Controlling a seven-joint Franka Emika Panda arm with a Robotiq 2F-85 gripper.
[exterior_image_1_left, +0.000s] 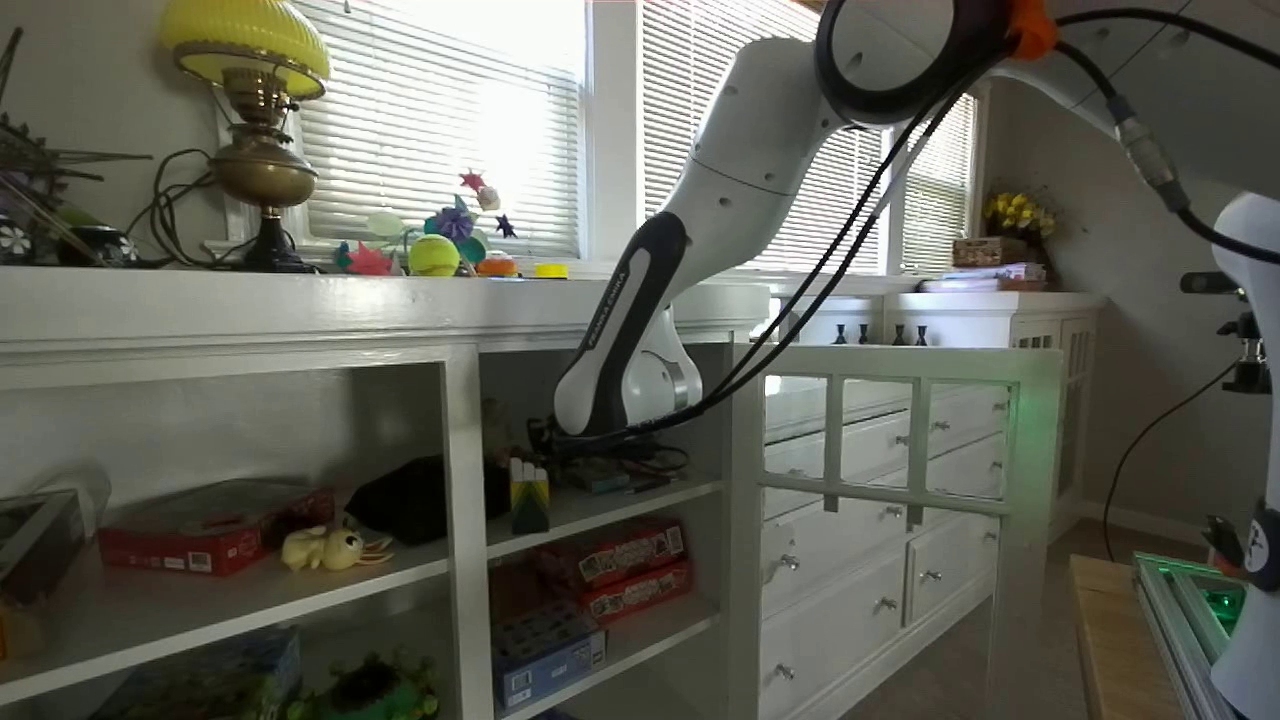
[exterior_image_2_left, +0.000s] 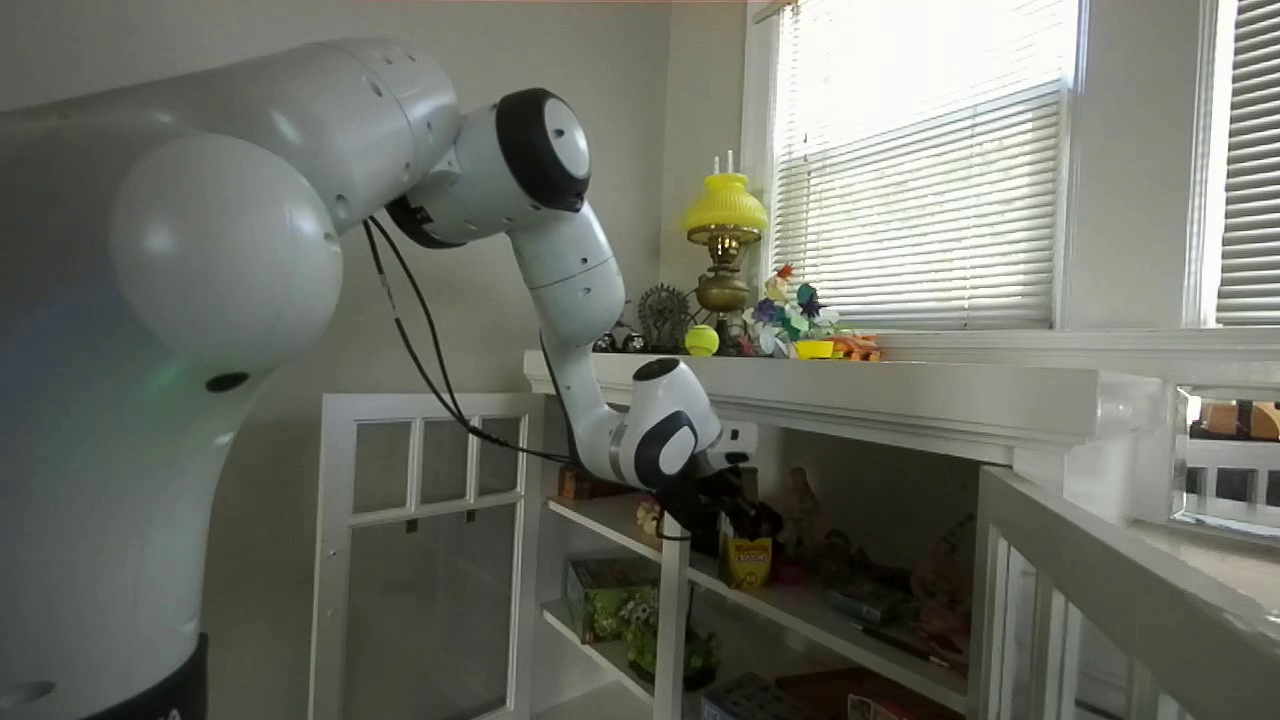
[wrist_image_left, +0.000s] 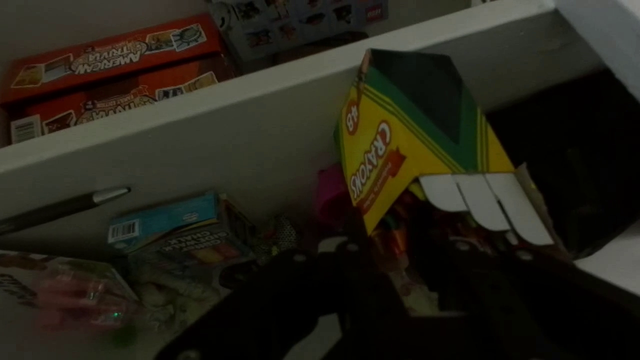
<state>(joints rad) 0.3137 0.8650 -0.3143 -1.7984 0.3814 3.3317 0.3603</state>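
Observation:
A yellow and green crayon box (wrist_image_left: 375, 155) stands with its lid folded back and its white inner flaps showing. In both exterior views the box (exterior_image_1_left: 530, 497) (exterior_image_2_left: 748, 563) is on the middle shelf, by the upright divider. My dark gripper (wrist_image_left: 391, 231) is at the box's top, its fingers apart. One finger lies along the outer side of the box wall, while the other reaches into the opening over the crayons (wrist_image_left: 392, 242). Colourful crayon tips show in the gap. Whether either finger presses on the box or crayons is too dark to tell.
Beside the box are a magenta cup (wrist_image_left: 330, 195), a chalk box (wrist_image_left: 175, 225) and a pen (wrist_image_left: 65, 207). A black object (wrist_image_left: 565, 165) sits on its other side. The divider (exterior_image_1_left: 462, 540), cabinet top (exterior_image_1_left: 380, 310) and open glass doors (exterior_image_1_left: 1030, 430) (exterior_image_2_left: 335, 560) bound the arm's space.

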